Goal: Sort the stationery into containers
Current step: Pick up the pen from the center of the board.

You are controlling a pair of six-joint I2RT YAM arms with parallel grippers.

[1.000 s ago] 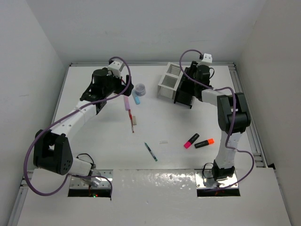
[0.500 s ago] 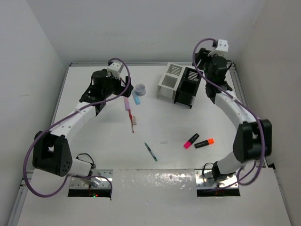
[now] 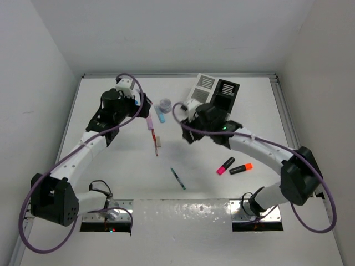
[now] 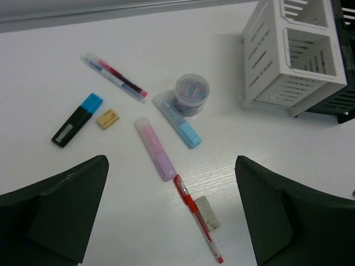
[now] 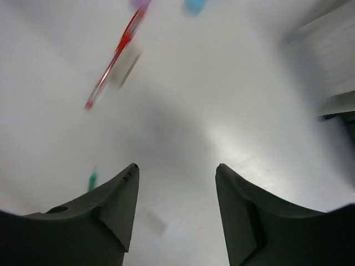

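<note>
The stationery (image 3: pixel 153 123) lies scattered mid-worktop (image 3: pixel 122 166). A pink stick (image 4: pixel 155 148), blue stick (image 4: pixel 180 120), red pen (image 4: pixel 195 216) and round tub (image 4: pixel 192 91) cluster toward the far edge. A green pen (image 3: pixel 178 178) sits nearer the near edge, and the pink highlighter (image 3: pixel 225 165) and orange highlighter (image 3: pixel 241 168) lie rightward. The containers (image 3: pixel 206 83) stand joined by the far edge. Bare surface runs along the left edge. The left gripper (image 4: pixel 169 159) hangs over the cluster, jaws wide and empty. The right gripper (image 5: pixel 176 166) is partly apart, holding nothing. The label on the blue-ended highlighter (image 4: pixel 76 120) is too small to read.
</note>
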